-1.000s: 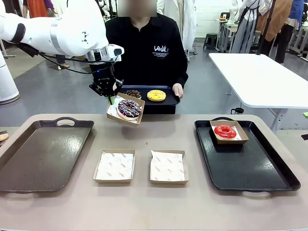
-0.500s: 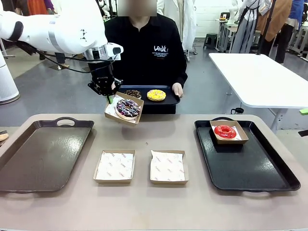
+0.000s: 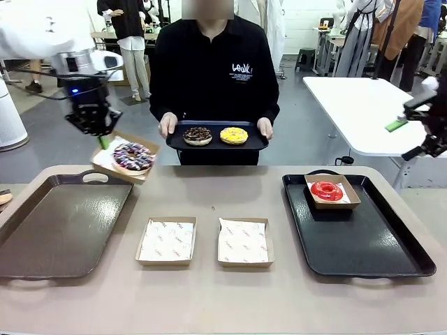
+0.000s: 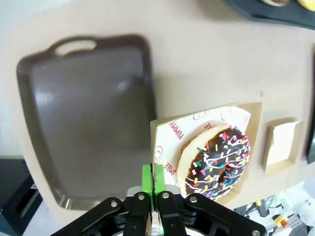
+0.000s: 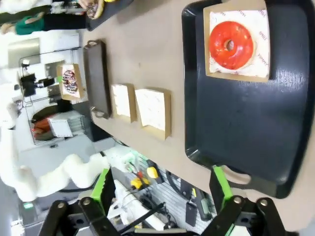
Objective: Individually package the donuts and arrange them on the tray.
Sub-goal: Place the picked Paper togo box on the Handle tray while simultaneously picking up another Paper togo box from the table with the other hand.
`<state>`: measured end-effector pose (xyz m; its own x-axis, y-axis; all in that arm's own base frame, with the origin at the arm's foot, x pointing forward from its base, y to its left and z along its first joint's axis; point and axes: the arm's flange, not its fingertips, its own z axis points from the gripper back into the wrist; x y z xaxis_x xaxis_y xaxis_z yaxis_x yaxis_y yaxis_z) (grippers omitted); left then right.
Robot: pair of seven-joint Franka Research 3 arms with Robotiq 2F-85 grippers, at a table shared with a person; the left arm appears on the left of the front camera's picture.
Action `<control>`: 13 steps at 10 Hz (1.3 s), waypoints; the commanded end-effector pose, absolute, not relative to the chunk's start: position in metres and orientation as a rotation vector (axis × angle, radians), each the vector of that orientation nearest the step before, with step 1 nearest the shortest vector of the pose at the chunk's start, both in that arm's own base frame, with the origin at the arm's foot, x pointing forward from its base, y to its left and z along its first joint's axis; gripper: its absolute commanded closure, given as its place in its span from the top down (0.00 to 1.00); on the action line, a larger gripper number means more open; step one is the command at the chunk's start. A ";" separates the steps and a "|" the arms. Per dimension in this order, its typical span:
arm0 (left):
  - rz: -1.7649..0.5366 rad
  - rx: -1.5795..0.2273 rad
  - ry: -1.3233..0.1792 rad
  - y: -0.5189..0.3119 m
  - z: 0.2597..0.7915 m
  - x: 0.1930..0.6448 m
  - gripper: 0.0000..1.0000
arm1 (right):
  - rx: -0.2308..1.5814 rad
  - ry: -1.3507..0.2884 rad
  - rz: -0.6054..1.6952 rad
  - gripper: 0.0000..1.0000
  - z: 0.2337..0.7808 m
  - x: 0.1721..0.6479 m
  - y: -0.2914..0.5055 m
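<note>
Purple sprinkled donut [image 3: 133, 156] sits in a paper-lined cardboard box [image 3: 110, 155], up in the air over the far end of the brown tray [image 3: 63, 223] on my left side, box tilted a bit toward the table. My left gripper [image 3: 103, 139] has the box by its left edge, green pads pinched tight on the cardboard rim; in the left wrist view the donut lies just beside the fingertips [image 4: 146, 173], not touching them. Red donut [image 3: 327, 190] is already in its own box [image 3: 351, 197], which sits at the middle of the far end of the black tray [image 3: 363, 244] on my right side. Chocolate donut [image 3: 198, 135] and yellow donut [image 3: 233, 135] lie side by side, unboxed, on a small dark tray [image 3: 216, 145] that the person holds at the far edge, one hand [image 3: 167, 124] on each end. Two empty lined boxes [image 3: 166, 241] [image 3: 243, 242] rest next to each other on the table [image 3: 223, 300] between the two big trays. My right gripper [image 3: 408, 138] hangs high off the right side, well apart from everything, jaws spread wide with nothing between them; its wrist view looks down on the black tray and red donut.
</note>
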<state>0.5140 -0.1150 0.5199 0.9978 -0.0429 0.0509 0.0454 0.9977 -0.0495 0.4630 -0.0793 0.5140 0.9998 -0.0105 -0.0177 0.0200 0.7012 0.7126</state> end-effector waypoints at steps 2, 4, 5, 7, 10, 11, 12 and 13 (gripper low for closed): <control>0.041 -0.083 -0.020 -0.073 0.501 0.490 0.01 | 0.612 0.032 0.009 1.00 0.502 0.455 0.013; 0.080 -0.081 -0.023 -0.046 0.490 0.478 0.01 | 0.537 0.032 0.053 1.00 0.487 0.444 0.067; 0.099 -0.077 -0.028 -0.039 0.484 0.476 0.01 | 0.507 0.030 0.069 1.00 0.475 0.439 0.086; 0.106 -0.047 -0.035 -0.032 0.476 0.474 0.01 | 0.480 0.026 0.092 1.00 0.460 0.425 0.099; 0.089 -0.025 -0.062 -0.033 0.475 0.477 0.01 | 0.509 0.038 0.117 1.00 0.456 0.430 0.105; 0.104 -0.043 -0.017 -0.033 0.477 0.480 0.01 | 0.509 0.038 0.117 1.00 0.456 0.430 0.105; 0.104 -0.043 -0.017 -0.033 0.477 0.480 0.01 | 0.509 0.038 0.117 1.00 0.456 0.430 0.105; 0.104 -0.043 -0.017 -0.033 0.477 0.480 0.01 | 0.509 0.038 0.117 1.00 0.456 0.430 0.105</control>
